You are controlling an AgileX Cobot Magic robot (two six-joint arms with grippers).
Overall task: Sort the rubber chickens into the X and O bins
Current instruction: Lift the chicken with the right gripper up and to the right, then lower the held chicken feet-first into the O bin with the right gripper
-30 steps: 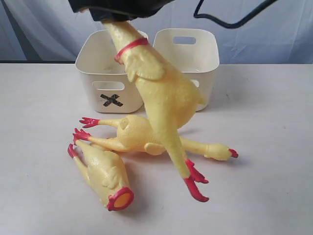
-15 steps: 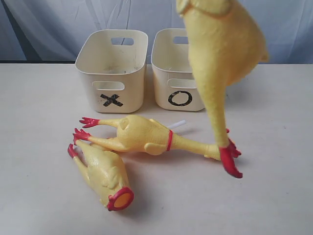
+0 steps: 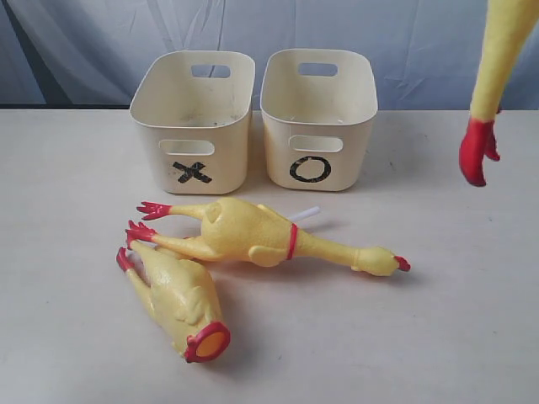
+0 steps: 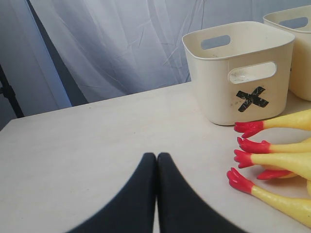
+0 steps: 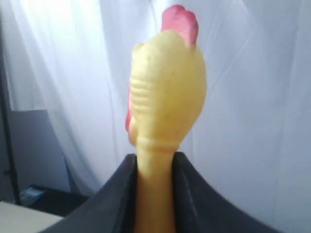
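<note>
Two cream bins stand side by side at the back, the X bin on the left and the O bin on the right. One whole rubber chicken lies in front of them, with a white tube just behind its neck. A headless body lies beside it, nearer the front. My right gripper is shut on the neck of another chicken. Only that chicken's leg and red foot hang into the exterior view at the upper right. My left gripper is shut and empty, low over the table, left of the red feet.
A pale blue-grey curtain hangs behind the white table. Both bins show nothing inside from here.
The held chicken has swung right and upward, from in front of the bins to the upper right edge. The O mark and the lying chicken are now uncovered. The left gripper has stayed shut.
</note>
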